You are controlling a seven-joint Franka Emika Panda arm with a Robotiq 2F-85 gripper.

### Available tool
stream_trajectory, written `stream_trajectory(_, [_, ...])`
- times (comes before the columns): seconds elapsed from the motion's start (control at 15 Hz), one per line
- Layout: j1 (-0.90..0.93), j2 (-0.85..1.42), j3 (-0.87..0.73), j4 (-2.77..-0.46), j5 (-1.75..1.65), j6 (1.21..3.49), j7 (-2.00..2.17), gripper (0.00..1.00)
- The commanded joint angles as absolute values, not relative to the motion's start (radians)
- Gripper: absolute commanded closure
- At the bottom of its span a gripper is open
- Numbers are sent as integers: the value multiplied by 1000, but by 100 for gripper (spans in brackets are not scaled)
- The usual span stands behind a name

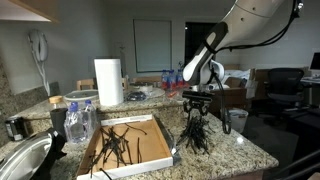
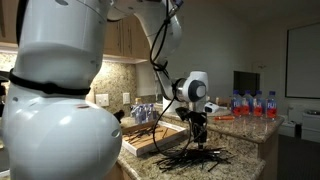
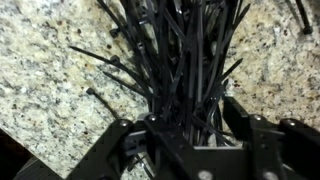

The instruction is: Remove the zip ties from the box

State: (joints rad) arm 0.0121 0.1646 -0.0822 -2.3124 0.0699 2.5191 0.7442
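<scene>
Arm: a white, jointed robot arm (image 1: 255, 20) reaches down over the tabletop beside the box. It fills the foreground in an exterior view (image 2: 50, 90).

Tabletop: speckled beige granite (image 1: 230, 150), carrying the box and everything near it.

Lid: a round steel lid resting tilted on the tabletop, on the side of the box opposite the arm.

Box: a shallow rectangular tray with a brown cardboard bottom and low white sides (image 1: 150, 148), lying flat on the tabletop. It shows in both exterior views (image 2: 150, 138).

Paper towel roll: a white upright roll (image 1: 108, 82), behind the box.

Containers: clear plastic bottles (image 1: 80, 120), near the box's rear corner on the lid side.

Zip tie bunch: many thin black plastic strips (image 1: 196, 137), outside the box and just beside its arm-side edge. The bunch lies in a low pile on the tabletop under the end effector, its ends splayed on the granite (image 2: 195, 157).

Zip ties in box: a few loose black strips (image 1: 115, 148) lie on the cardboard bottom.

End effector: a black two-finger gripper (image 1: 196, 108) points down, directly over the bunch. In the wrist view (image 3: 185, 130) its fingers (image 3: 118, 135) stand apart, with the bunch (image 3: 185, 60) lying beneath them.

Bottles: a row of water bottles (image 1: 172, 77), well behind the box.
</scene>
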Motion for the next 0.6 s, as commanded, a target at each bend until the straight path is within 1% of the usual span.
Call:
stream_trajectory(0.0, [11,51,-58,-2393,116,2544,679,5])
stream_trajectory(0.13, [20,-7,-41,-2418,119,2544,674,0])
stream_trajectory(0.33, [44,-75,8,-2418,101,2530,665,0])
stream_trajectory(0.53, [82,-92,70,-2364,79,2504,664,0])
